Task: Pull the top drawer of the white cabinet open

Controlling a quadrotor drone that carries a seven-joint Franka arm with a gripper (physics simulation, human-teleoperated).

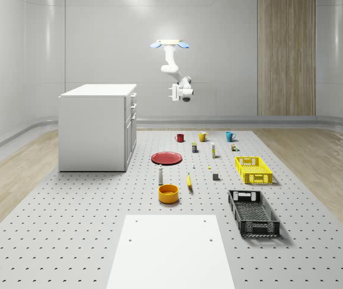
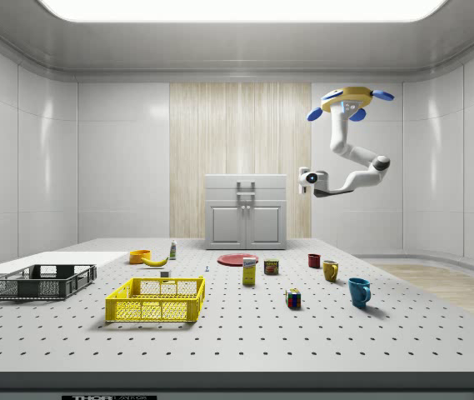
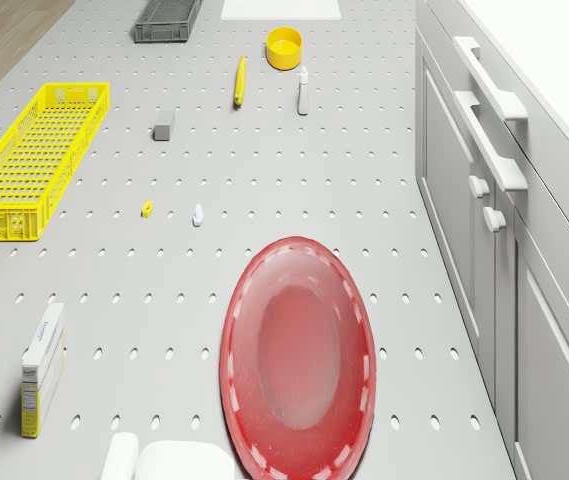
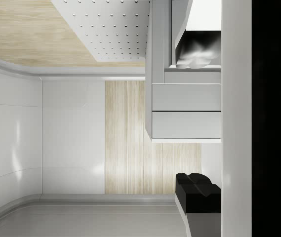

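walls: pale glossy panelled walls (image 1: 99, 42) with rounded corners
accent: a vertical light-wood slatted panel (image 1: 286, 57) on the far wall
floor: light wooden plank floor (image 1: 316, 162) around a grey perforated platform (image 1: 69, 229)
mat: a plain white rectangular sheet (image 1: 171, 253) lying on the platform
light: a long bright ceiling panel (image 2: 237, 8)

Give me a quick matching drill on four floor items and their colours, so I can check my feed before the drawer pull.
Things:
1. plate
2. bowl
3. near crate
4. far crate

Colours:
a. black
b. yellow
c. red
d. orange

Pairs: 1-c, 2-d, 3-a, 4-b
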